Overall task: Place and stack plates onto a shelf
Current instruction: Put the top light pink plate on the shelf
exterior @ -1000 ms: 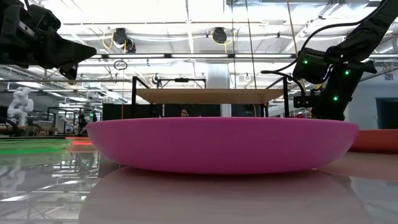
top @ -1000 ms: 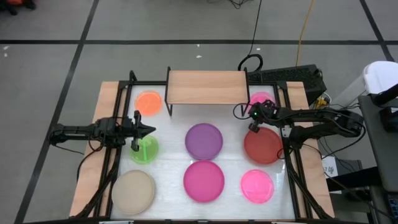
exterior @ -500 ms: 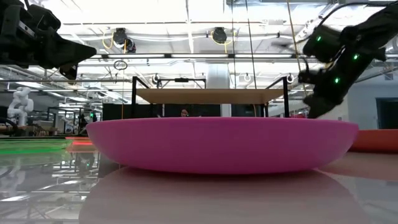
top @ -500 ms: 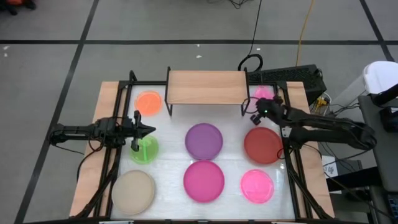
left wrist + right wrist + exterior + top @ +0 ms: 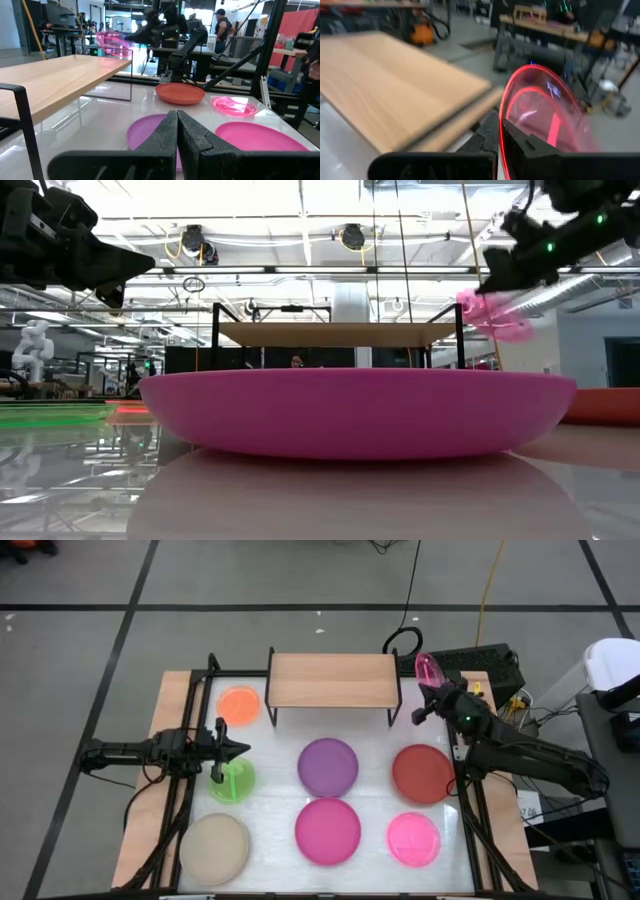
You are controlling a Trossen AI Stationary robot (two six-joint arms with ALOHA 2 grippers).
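My right gripper is shut on a translucent pink plate, raised in the air off the right end of the shelf, a light-wood board on black legs. The same plate shows in the low view, the left wrist view and the right wrist view. Flat on the table lie the orange, green, purple, magenta, red, second pink and beige plates. My left gripper hovers shut above the green plate's far edge. My right gripper pinches the pink plate's rim between its two fingers, at the edge nearest the arm. The plate is lifted clear of the table and tipped steeply, its far rim reaching toward the shelf top's height.
The shelf stands at the table's far middle, its board bare. A black frame rims the table's sides. Cables and a dark box lie beyond the far right corner. Free table shows between the shelf legs and in front of the purple plate.
My right gripper has risen from the table's far right corner and moved toward the far right, taking the pink plate with it. The plate, flat on the table a second ago, is now lifted clear and tipped up beside the shelf's right end.
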